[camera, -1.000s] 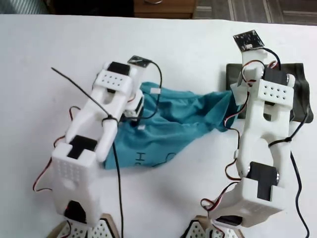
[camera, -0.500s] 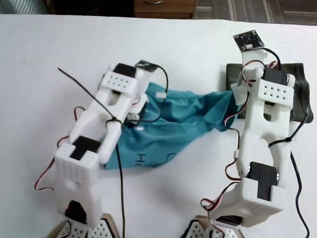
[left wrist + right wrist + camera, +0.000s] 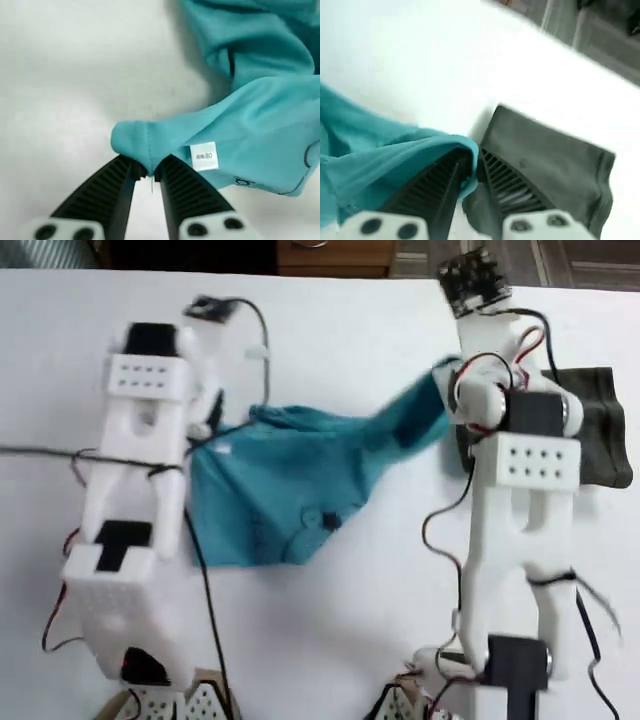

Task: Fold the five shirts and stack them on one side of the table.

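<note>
Teal shirt spans between both hands, crumpled, a white label near its hem. The left hand is clamped on one corner, the right hand on the opposite edge. A folded dark shirt lies just beside the right hand. Bare surface opens beyond the left hand.

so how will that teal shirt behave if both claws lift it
Probably very floppy: the teal shirt sags and wrinkles between the left claw and right claw, each pinching a bunched edge. It looks thin and light, so lifting should be easy, though such small pinches might slip. Its loose middle would likely drag on the table.
</note>
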Available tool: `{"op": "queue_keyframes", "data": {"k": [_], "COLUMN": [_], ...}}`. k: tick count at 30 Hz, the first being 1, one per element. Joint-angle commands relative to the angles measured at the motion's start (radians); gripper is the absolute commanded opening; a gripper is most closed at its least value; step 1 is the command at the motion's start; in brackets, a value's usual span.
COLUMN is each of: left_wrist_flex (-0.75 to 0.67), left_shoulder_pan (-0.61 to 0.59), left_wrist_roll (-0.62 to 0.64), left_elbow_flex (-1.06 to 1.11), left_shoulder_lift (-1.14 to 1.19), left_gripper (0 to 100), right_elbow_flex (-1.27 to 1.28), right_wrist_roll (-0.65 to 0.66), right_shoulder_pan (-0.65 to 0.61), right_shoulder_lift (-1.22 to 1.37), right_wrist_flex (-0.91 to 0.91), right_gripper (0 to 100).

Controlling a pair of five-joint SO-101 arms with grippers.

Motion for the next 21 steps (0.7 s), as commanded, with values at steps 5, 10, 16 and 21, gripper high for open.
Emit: {"op": "queue_keyframes", "data": {"k": [5,10,16,21], "left_wrist_flex": [0.015,0.015,0.015,0.009], "left_shoulder_pan": [-0.097,-0.160,-0.164,-0.164], "left_wrist_roll": [-0.133,-0.192,-0.218,-0.285], "left_elbow_flex": [-0.071,-0.097,0.162,0.464], "left_shoulder_lift": [-0.327,-0.500,-0.577,-0.577], "left_gripper": [3,3,3,3], "right_elbow_flex": [-0.014,-0.046,0.052,0.288], "right_wrist_roll": [-0.097,-0.091,-0.087,-0.034], "right_shoulder_pan": [-0.025,-0.031,-0.062,-0.064], "right_shoulder_lift": [-0.179,-0.283,-0.366,-0.403], "right_wrist_flex": [-0.166,-0.047,0.081,0.059], "right_gripper": [1.9,1.9,1.9,2.0]}}
